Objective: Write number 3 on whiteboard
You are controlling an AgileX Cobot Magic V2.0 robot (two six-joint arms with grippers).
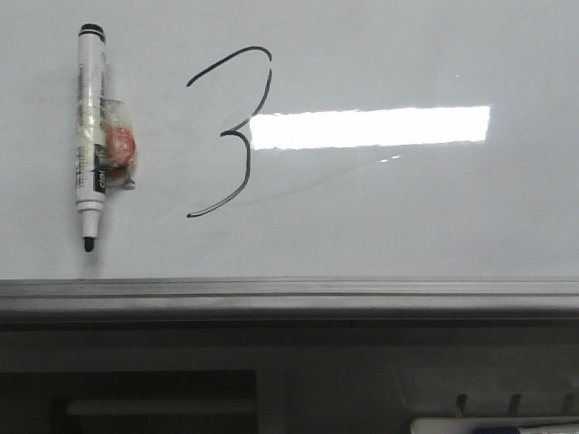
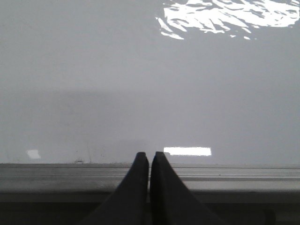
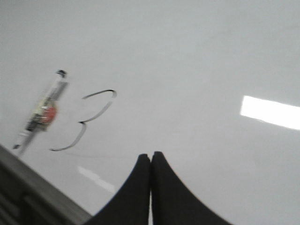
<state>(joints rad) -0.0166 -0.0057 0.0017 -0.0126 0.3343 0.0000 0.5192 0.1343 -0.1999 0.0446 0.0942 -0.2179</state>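
A thin black number 3 (image 1: 228,132) is drawn on the glossy whiteboard (image 1: 407,217). A white marker pen (image 1: 92,136) with a black cap end and a taped red piece lies on the board left of the 3, tip toward the rail. My right gripper (image 3: 150,154) is shut and empty above the board, well apart from the number 3 (image 3: 86,122) and the marker pen (image 3: 41,112). Over the whiteboard's (image 2: 140,84) grey bottom rail (image 2: 234,176), my left gripper (image 2: 149,154) is shut with nothing in it. Neither gripper shows in the front view.
A grey metal rail (image 1: 289,294) runs along the board's near edge, with a dark frame below it. A bright rectangular light reflection (image 1: 371,127) sits right of the 3. A white object (image 1: 493,425) peeks in at the bottom right.
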